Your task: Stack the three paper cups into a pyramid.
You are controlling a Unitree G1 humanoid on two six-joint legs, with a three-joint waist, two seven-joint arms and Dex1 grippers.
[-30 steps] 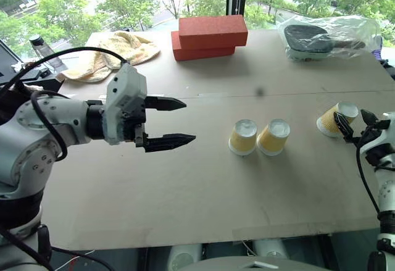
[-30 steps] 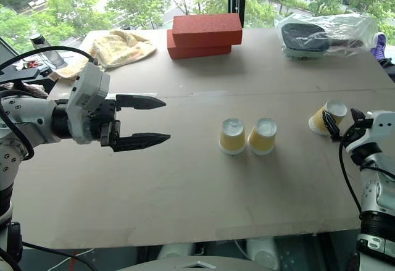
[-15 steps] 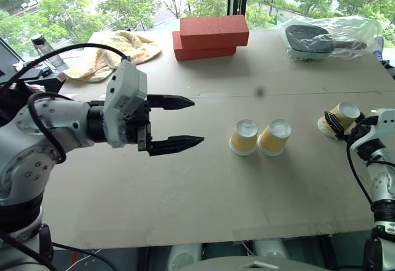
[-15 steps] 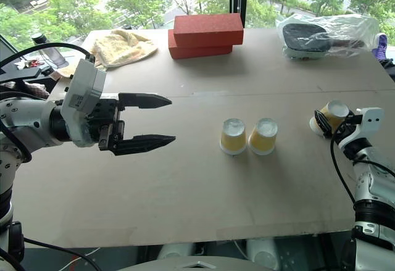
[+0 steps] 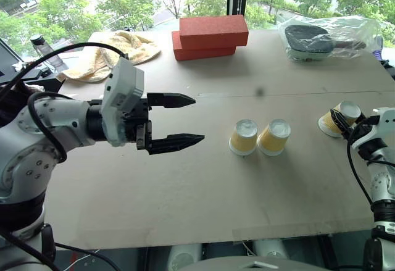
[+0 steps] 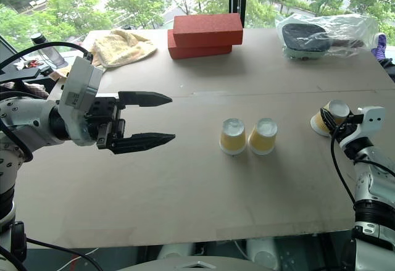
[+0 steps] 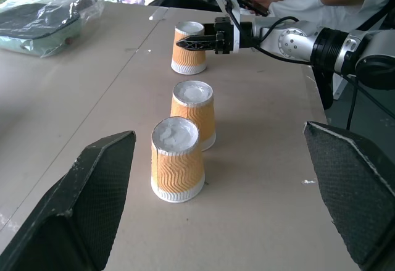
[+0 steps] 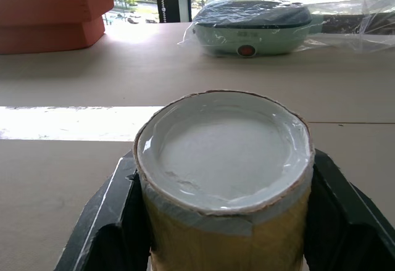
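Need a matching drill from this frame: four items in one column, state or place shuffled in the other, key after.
Items:
1. left gripper
2. right gripper
3. red bricks
4. two paper cups

States:
A. stacked at the table's far edge
B. upside down, side by side mid-table
C. open, holding nothing
D. shut on the third paper cup

Pairs: 1-C, 2-D, 3-A, 4-B
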